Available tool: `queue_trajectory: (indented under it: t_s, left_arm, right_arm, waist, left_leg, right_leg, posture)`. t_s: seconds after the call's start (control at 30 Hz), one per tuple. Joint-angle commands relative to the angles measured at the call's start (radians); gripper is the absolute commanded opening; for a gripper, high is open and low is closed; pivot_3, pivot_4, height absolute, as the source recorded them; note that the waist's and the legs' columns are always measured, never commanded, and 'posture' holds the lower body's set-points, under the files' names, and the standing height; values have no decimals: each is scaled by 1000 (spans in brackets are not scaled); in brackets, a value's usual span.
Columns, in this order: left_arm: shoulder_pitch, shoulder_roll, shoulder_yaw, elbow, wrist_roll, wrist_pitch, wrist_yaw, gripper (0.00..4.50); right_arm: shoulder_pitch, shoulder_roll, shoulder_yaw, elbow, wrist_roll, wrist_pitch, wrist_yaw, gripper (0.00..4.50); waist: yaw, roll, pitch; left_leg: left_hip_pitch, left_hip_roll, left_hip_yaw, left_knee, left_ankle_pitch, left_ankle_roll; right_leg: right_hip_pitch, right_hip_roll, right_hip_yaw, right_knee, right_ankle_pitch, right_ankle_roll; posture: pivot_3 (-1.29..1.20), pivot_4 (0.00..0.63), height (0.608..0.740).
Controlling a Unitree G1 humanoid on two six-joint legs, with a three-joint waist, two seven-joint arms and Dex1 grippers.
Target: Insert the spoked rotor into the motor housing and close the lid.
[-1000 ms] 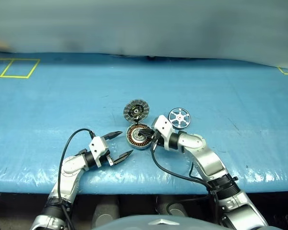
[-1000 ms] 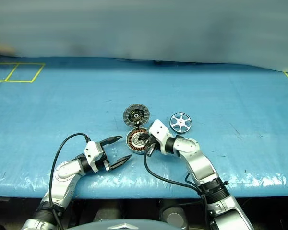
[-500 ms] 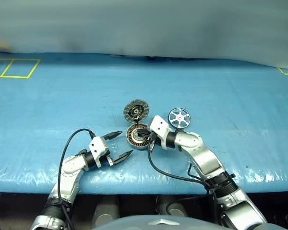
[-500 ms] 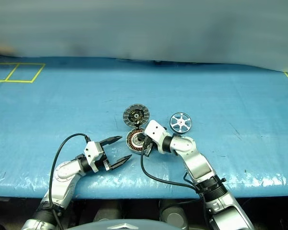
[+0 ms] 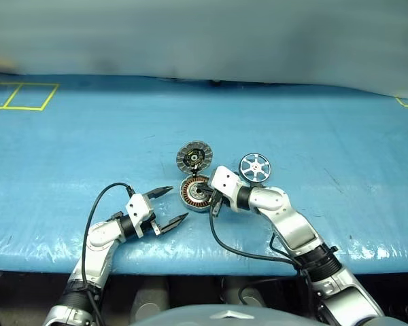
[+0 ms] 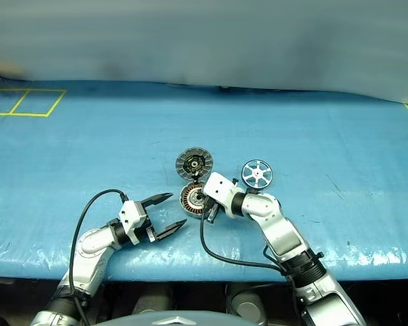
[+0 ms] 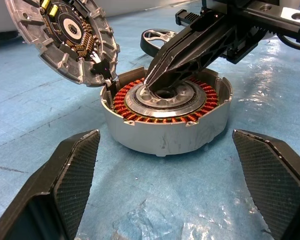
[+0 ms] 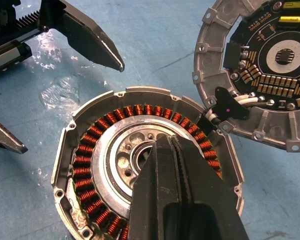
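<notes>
Resting its closed, empty tips on the silver centre of the motor housing [image 7: 165, 117], the right gripper [image 7: 152, 85] faces the wide-open, empty left gripper [image 5: 170, 206].

no readable text, labels or numbers on anything.

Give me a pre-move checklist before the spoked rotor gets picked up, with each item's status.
1. Lid swung open off the motor housing: ok.
2. Housing empty of the spoked rotor, which lies on the table beside it: ok.
3. Right tool clear of the housing: not ok, its closed tips sit over the silver centre.
4. Right tool free to grasp: ok, shut on nothing.
5. Left tool open, short of the housing: ok.
</notes>
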Motion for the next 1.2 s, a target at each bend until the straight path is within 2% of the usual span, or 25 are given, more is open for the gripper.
queue_trajectory:
  t_s: [0.03,0.53,1.2]
  left_arm:
    - [-7,-2,5,-1,0,-12,-3,4500]
    - [-8,-2,6,6,-1,-13,-5,4500]
    - [-2,2,8,-1,3,-13,1,4500]
  right_arm:
    - [23,-6,6,24,-18,21,-13,39]
    - [5,31,-92,-43,119,27,4,39]
    - [12,30,-50,58,90,-6,31,39]
  waist:
    - [0,0,0]
    - [-1,0,0]
    - [-3,0,0]
  left_leg:
    - [0,0,0,0,0,0]
    - [0,0,0,0,0,0]
    - [0,0,0,0,0,0]
  right_leg:
    - [0,0,0,0,0,0]
    - [0,0,0,0,0,0]
    - [-1,0,0,0,0,0]
  posture:
    - [0,150,740]
    - [0,150,740]
    - [0,150,740]
